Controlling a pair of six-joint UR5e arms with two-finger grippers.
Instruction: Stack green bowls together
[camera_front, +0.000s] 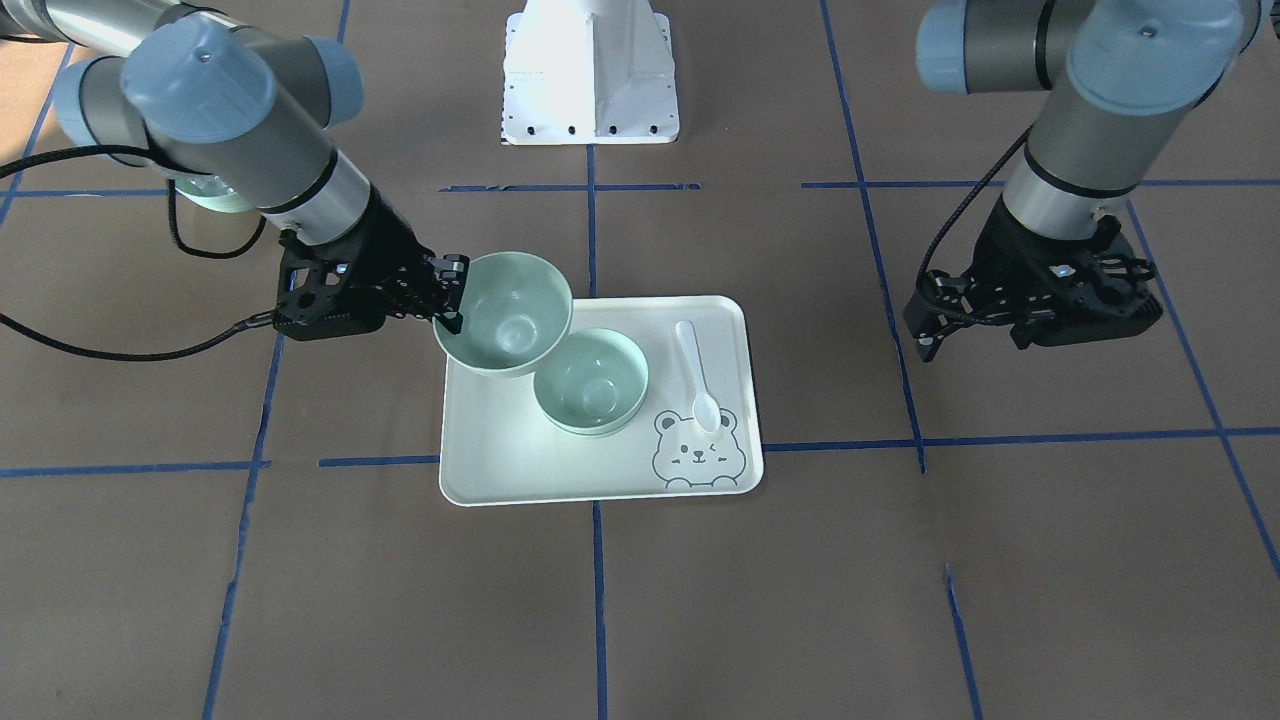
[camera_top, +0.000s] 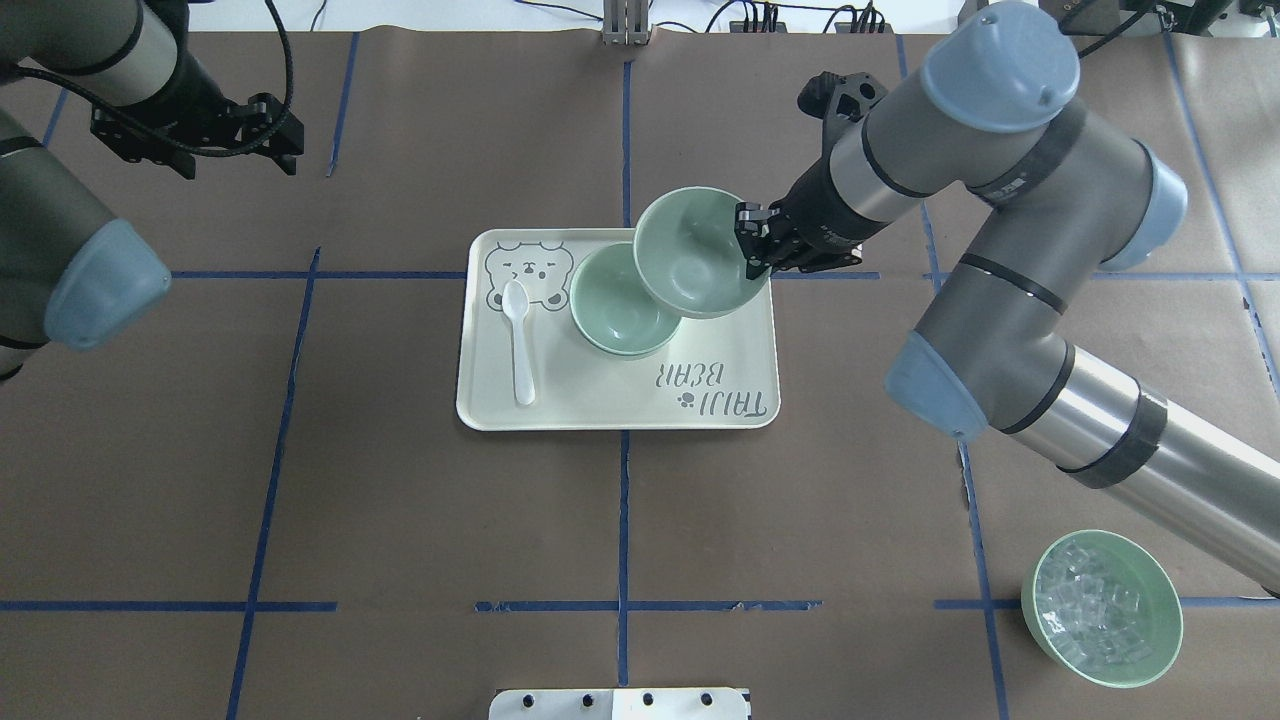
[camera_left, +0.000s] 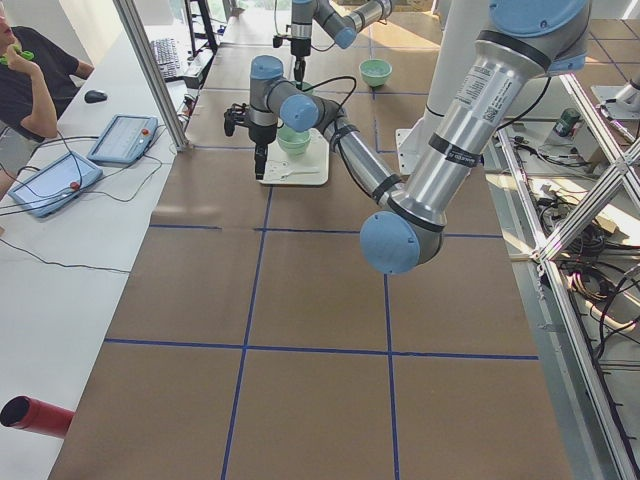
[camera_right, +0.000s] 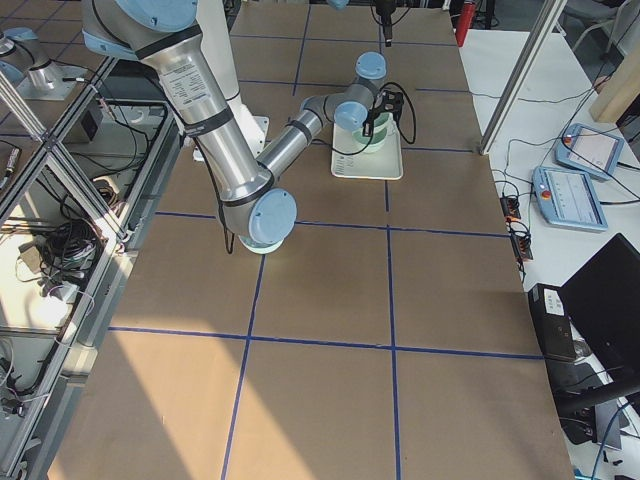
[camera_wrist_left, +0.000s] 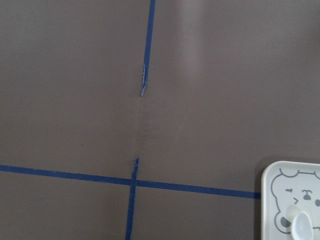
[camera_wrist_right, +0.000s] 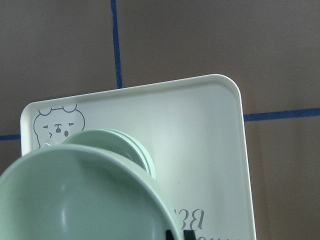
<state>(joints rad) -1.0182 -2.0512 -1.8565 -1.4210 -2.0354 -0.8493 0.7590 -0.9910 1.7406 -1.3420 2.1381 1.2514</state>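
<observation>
My right gripper (camera_front: 452, 296) is shut on the rim of one green bowl (camera_front: 505, 312), holding it tilted above the right half of the bear-print tray (camera_front: 500, 450). It overlaps the edge of the green bowls (camera_front: 592, 382) standing on the tray; the right wrist view shows a doubled rim (camera_wrist_right: 137, 148) there, like two nested. The overhead view shows the held bowl (camera_top: 690, 250) beside the tray bowls (camera_top: 620, 312) and my right gripper (camera_top: 752, 246). My left gripper (camera_top: 285, 135) is open and empty, far off to the side over bare table.
A white spoon (camera_front: 697, 375) lies on the tray next to the bear drawing. A green bowl of clear cubes (camera_top: 1100, 608) stands near the robot's right side, under the right arm. The robot base (camera_front: 590, 70) is behind the tray.
</observation>
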